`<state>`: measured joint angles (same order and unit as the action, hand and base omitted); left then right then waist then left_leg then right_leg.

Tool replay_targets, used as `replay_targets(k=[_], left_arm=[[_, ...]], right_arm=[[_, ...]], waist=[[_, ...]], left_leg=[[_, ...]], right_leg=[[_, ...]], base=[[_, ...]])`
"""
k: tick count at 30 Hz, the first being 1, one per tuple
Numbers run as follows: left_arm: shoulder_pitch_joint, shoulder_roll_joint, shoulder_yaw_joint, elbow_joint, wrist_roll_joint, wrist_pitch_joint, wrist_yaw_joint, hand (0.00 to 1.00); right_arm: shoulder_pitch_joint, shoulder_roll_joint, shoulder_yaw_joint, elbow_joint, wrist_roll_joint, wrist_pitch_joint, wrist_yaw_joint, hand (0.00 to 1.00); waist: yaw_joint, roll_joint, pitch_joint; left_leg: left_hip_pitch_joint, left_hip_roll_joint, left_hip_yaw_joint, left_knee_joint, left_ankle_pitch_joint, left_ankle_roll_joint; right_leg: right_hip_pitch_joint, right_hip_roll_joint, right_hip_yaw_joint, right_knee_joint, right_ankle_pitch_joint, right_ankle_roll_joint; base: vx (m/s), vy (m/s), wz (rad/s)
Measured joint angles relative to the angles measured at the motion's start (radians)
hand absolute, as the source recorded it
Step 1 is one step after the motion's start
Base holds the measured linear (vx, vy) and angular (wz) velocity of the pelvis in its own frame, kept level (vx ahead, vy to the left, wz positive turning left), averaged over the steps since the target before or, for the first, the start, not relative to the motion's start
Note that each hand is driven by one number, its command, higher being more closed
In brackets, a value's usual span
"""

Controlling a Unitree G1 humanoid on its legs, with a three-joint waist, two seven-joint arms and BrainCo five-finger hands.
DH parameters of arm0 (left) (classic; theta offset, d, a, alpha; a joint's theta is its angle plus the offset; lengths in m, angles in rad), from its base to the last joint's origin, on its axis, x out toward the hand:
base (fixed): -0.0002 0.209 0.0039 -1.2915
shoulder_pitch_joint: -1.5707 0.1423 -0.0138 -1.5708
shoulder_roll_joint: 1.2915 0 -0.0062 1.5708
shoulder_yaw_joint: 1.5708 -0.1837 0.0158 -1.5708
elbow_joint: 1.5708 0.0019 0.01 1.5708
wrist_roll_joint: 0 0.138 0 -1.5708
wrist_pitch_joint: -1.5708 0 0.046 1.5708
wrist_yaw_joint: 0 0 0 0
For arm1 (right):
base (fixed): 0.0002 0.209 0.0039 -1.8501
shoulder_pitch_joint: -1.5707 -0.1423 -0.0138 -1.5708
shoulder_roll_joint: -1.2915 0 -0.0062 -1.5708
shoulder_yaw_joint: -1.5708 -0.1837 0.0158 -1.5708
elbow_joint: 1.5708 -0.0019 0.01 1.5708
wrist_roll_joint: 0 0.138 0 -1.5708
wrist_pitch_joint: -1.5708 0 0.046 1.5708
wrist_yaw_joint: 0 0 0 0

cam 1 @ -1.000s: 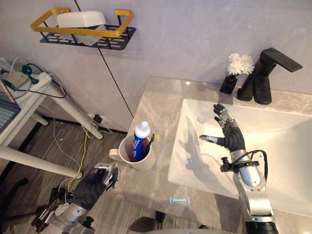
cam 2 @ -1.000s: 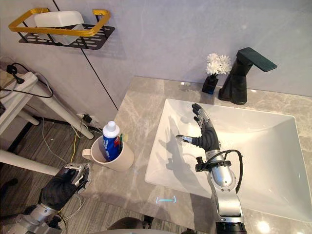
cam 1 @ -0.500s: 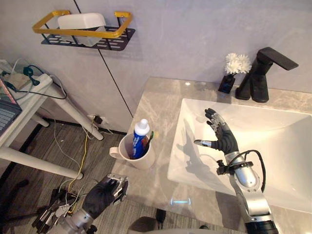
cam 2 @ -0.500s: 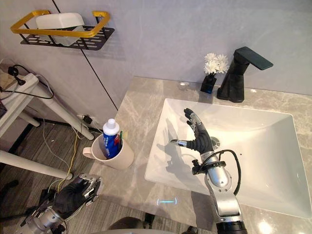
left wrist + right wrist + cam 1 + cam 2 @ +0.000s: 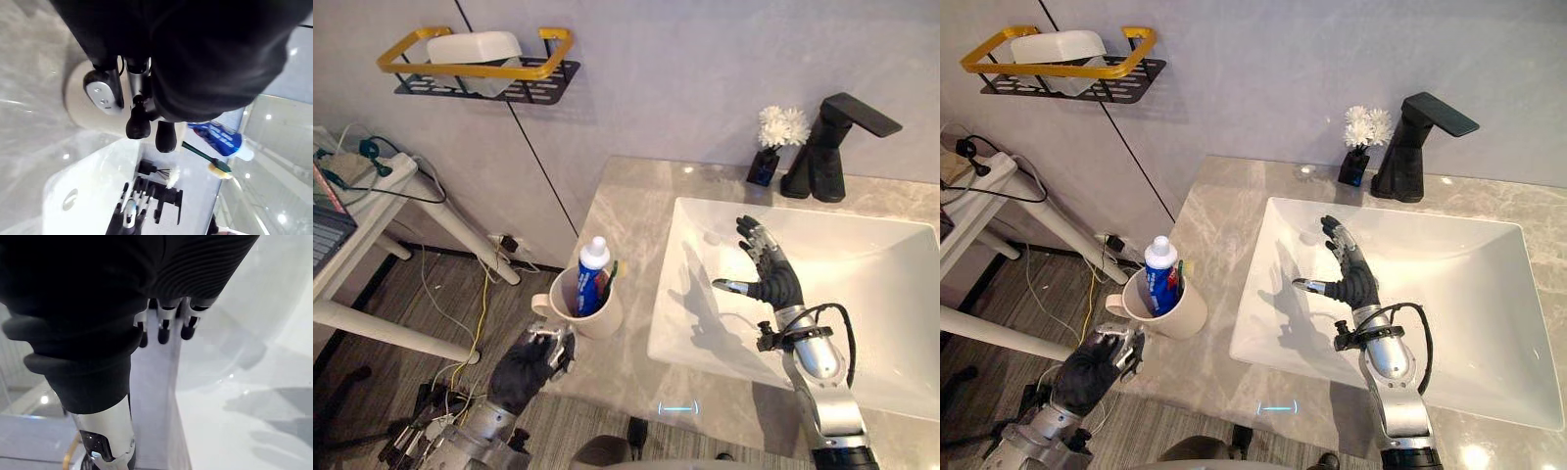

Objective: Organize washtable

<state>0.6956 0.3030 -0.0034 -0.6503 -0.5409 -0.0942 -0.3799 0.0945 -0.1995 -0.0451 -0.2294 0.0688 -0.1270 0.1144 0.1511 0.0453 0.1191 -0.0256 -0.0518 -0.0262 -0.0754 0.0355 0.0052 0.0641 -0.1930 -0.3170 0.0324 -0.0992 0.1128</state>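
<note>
Presently: cup, holding toothpaste and toothbrush, at the surface's front left corner. Left hand near its handle, fingers loosely bent, empty. Right hand spread, empty, over sink. Advice: grip the cup's body low, lift it upright, avoid tipping.

Left eye, right eye views: head-mounted pair set high, facing down over the desk, sink and floor. Both take in the cup, tap and shelf.
Left wrist view: very near, facing along the left hand to the cup, sink beyond.
Right wrist view: very near, facing along the right hand, past its fingers, into the sink.
</note>
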Motion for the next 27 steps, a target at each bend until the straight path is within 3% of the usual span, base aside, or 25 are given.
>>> replay_targets(k=[3,11,27], left_arm=[[-0.035,-0.069,0.014,-0.013,0.037,-0.005,0.034,1.00],[-0.064,-0.145,0.032,-0.021,0.085,-0.005,0.057,1.00],[-0.064,-0.162,0.048,-0.007,0.121,-0.005,0.047,1.00]], right_arm=[[0.023,0.012,-0.024,-0.031,0.000,0.007,0.006,0.00],[0.025,0.043,-0.037,-0.034,-0.001,0.025,0.038,0.00],[0.029,0.066,-0.042,-0.034,-0.002,0.029,0.043,0.00]], waist=[[0.000,0.000,0.000],[-0.002,-0.003,-0.002],[-0.001,-0.017,-0.010]], left_leg=[[0.000,0.000,0.000,0.000,0.000,0.000],[0.002,0.002,0.004,-0.006,0.000,0.000],[0.009,0.004,0.013,-0.012,-0.001,0.001]], right_leg=[[0.000,0.001,0.008,0.000,0.000,0.000],[-0.002,0.002,0.018,0.000,0.000,0.000],[-0.002,0.002,0.028,0.000,0.012,0.003]], base=[[0.00,0.000,0.00],[0.00,0.000,0.00],[0.00,-0.002,-0.01]])
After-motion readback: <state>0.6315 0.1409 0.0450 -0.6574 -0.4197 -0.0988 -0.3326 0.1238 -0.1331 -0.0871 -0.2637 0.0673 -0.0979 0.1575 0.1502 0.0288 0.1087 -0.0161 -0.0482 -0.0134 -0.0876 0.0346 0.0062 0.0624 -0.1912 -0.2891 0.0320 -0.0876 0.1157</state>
